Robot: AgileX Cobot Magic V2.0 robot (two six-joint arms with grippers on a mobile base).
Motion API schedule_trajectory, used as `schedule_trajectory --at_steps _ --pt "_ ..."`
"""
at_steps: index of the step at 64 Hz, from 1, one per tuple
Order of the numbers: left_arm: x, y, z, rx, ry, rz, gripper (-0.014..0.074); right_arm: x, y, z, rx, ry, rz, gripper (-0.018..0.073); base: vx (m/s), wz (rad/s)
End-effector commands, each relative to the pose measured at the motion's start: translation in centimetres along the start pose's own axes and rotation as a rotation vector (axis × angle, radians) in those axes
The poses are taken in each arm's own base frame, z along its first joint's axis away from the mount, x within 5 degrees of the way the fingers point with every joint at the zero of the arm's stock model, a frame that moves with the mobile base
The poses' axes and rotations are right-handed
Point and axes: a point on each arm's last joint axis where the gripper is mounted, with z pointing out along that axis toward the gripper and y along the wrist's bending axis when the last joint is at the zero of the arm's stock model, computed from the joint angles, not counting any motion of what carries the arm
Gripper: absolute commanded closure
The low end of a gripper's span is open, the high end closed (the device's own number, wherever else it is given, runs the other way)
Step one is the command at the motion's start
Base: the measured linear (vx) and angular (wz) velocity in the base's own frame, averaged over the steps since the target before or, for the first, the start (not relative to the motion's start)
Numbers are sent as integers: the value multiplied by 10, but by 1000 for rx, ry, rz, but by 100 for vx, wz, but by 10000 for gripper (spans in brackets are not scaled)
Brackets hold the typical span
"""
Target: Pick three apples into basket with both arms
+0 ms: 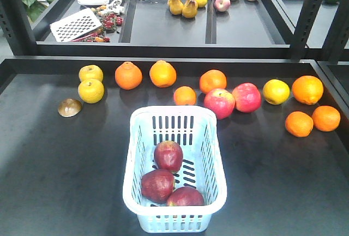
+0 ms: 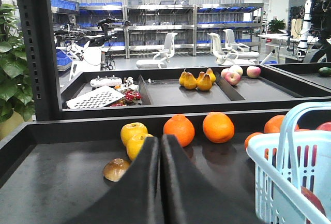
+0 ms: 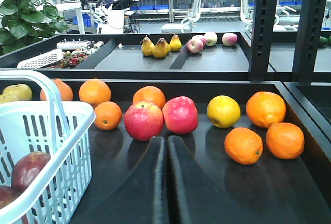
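We are finishing: three dark maroon apples (image 1: 168,156) are lying in the pale slotted plastic basket (image 1: 214,159). Our left end effector (image 2: 161,154), left of it, and right end effector (image 3: 166,154) are both closed, empty; no other dark maroon apple seems left to pick.

Left pincer (image 2: 161,146): two matte black fingers (image 2: 139,182), smooth curved outer faces, tapering to narrow tips. Right pincer (image 3: 165,146): same black fingers (image 3: 191,182), slight sheen, no visible markings.
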Motion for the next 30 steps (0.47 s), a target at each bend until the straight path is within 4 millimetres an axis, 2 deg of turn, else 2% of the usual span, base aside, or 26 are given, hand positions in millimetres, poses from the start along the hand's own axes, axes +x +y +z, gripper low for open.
schedule_trajectory --at_steps 1,30 --pt "-6 -1 -1 8 -78 -19 603 -3 0 -1 0 -81 -9 568 0 0" --pt "-6 -1 -1 8 -78 -19 603 -3 0 -1 0 -81 -9 568 0 0"
